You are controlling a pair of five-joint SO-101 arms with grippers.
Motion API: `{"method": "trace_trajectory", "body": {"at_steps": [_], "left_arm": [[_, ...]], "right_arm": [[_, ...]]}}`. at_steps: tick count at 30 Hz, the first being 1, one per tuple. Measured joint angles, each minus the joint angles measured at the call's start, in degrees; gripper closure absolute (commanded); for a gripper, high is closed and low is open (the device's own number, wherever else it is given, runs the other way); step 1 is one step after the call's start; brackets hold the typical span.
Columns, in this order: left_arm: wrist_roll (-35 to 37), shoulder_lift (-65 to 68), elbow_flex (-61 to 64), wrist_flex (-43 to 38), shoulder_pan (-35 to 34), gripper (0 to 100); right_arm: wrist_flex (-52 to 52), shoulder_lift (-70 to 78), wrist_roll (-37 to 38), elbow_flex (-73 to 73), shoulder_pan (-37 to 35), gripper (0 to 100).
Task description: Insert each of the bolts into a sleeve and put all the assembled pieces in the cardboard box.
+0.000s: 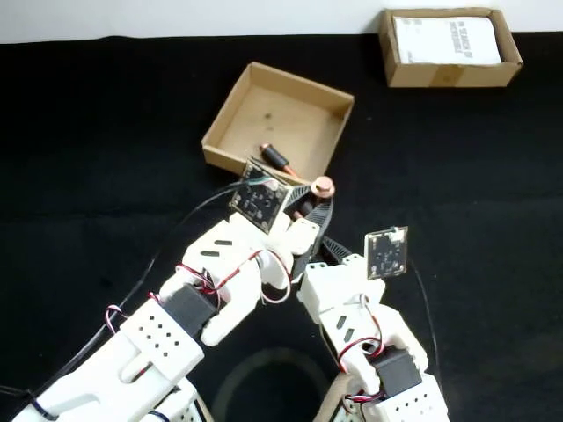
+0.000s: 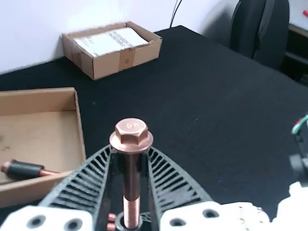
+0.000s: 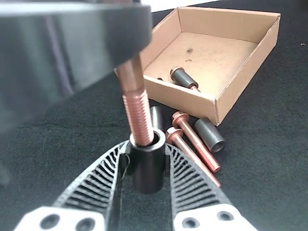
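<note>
My left gripper is shut on a copper bolt, held head-up with its hex head above the fingers. My right gripper is shut on a black sleeve, held upright just below. The bolt's threaded tip stands in the sleeve's mouth. Both grippers meet close to the near side of the open cardboard box. One assembled bolt-and-sleeve piece lies inside it near the front wall.
Two loose bolts and two loose sleeves lie on the black table beside the box's near wall. A second cardboard box holding paper stands at the far right. A dark chair stands beyond the table.
</note>
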Motion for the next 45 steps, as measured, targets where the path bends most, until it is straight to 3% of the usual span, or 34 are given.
{"method": "trace_trajectory", "body": {"at_steps": [7,17,22,28,35,39,45], "left_arm": [[-4.0,4.5,0.0,-4.3,0.2,99],[-4.2,4.4,2.4,-0.5,0.1,99],[-4.1,1.5,2.4,6.2,-0.1,98],[-4.2,-3.2,1.8,19.5,-0.4,77],[-4.2,-7.4,-3.8,38.5,-1.5,77],[-5.2,-9.5,-6.3,46.1,-2.8,82],[-12.7,-18.5,-6.3,53.9,-11.2,100]], "right_arm": [[0.0,0.0,0.0,0.0,0.1,99.1],[0.0,0.0,0.2,0.0,-0.1,99.1],[0.0,0.1,0.3,0.1,-0.2,99.1],[0.0,0.1,0.3,0.1,-0.2,99.1],[0.2,0.1,0.3,0.1,-0.3,99.1],[0.2,0.2,1.4,0.1,0.2,99.1],[0.1,0.1,8.1,-1.7,11.2,99.1]]}}
